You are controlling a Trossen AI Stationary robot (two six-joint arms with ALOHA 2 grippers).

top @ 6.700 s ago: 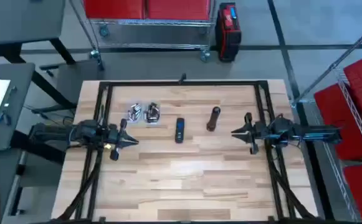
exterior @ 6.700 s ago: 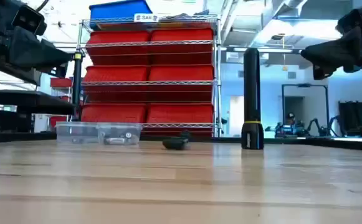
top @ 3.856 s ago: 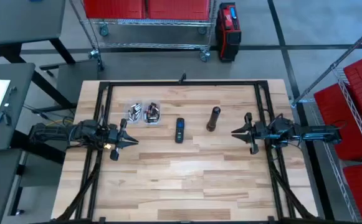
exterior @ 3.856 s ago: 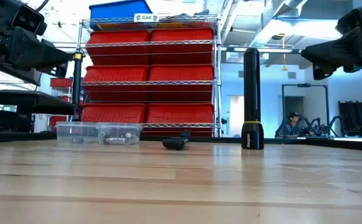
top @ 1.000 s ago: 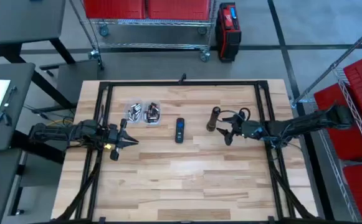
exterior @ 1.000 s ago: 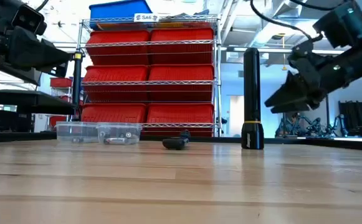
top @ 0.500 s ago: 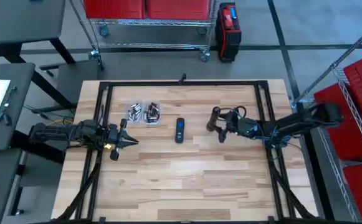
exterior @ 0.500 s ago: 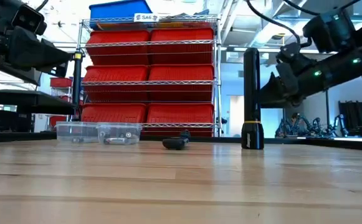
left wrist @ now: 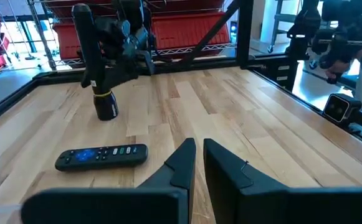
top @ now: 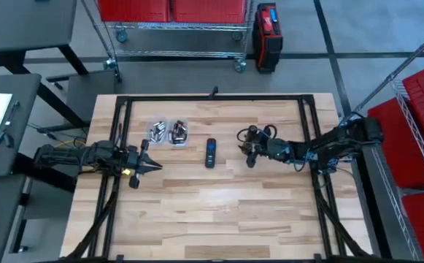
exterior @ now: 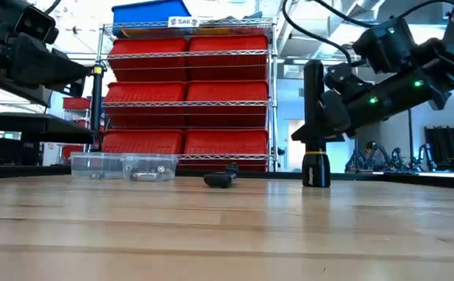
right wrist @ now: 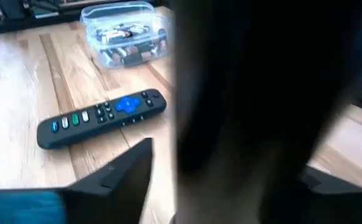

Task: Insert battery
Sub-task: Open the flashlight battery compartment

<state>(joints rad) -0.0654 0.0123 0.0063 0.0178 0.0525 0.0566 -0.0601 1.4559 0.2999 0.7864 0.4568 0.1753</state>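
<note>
So the big change: the right arm was parked out at the right edge of the bench (top: 197, 219) earlier, and since then it has swung in toward the middle. Now the right gripper (top: 249, 147) is right up at the flashlight (exterior: 314, 125), which stands upright, well right of the remote (top: 210, 152). In the right wrist view the flashlight's dark body fills most of the frame between that arm's fingers, so the gripper is spread with the flashlight sitting in the gap. I can't tell whether the fingers are actually touching it yet; from the low view it looks like they straddle it around mid-height, nothing squeezed.

My read: this is the opening grab, getting hold of the flashlight so a battery can go in. Nothing has been inserted yet, and the batteries are all in the two clear plastic containers (top: 167, 131) at the back left of the bench, just left of the remote.

The left gripper (top: 147, 167) hovers over the left side of the bench, hasn't budged, fingers nearly together and holding nothing.
</note>
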